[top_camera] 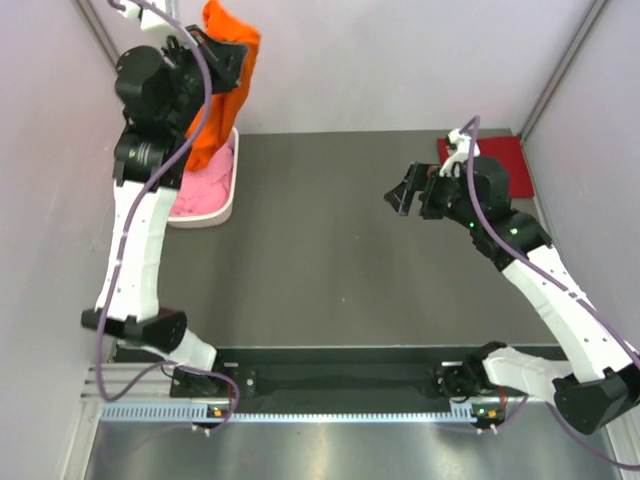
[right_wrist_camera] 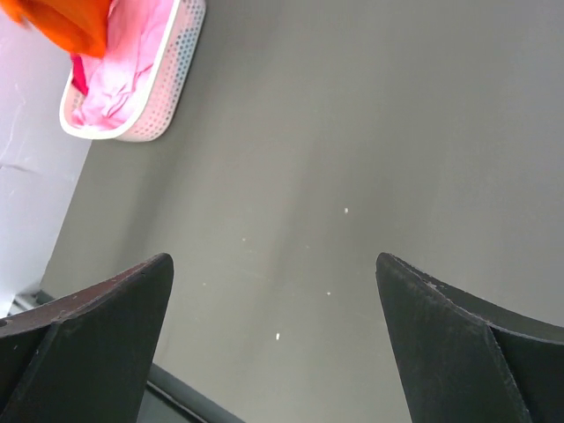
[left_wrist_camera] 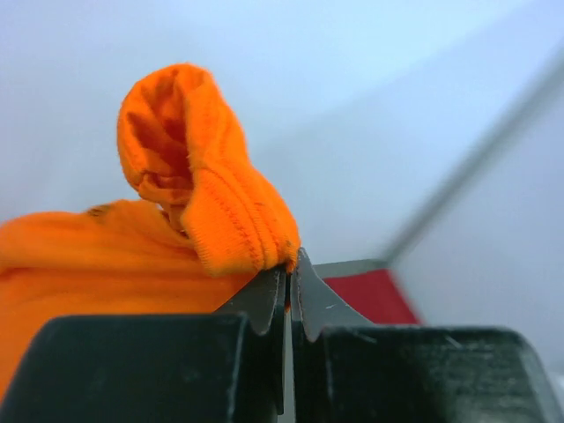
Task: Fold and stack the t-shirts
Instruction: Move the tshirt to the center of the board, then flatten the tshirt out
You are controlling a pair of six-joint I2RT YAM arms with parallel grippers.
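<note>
Far left, the left gripper is high above the back corner of the counter. Its jaws are pinched together on the orange t-shirt. From overhead the shirt hangs straight down from the gripper, with its lower end over the white basket. I cannot tell whether it touches what lies inside. Only the left wrist camera shows the grip itself: a rolled, stitched hem pokes up just above the closed tips, and the rest of the cloth bunches to the left.

The basket stands at the counter's left edge and holds a crumpled pink t-shirt. The right wrist view shows its perforated wall, which the overhead view does not.

Further right, the right gripper hovers over bare counter with its jaws spread wide and nothing between them, well apart from every shirt. A dark red t-shirt lies flat in the far right corner, behind that arm.
</note>
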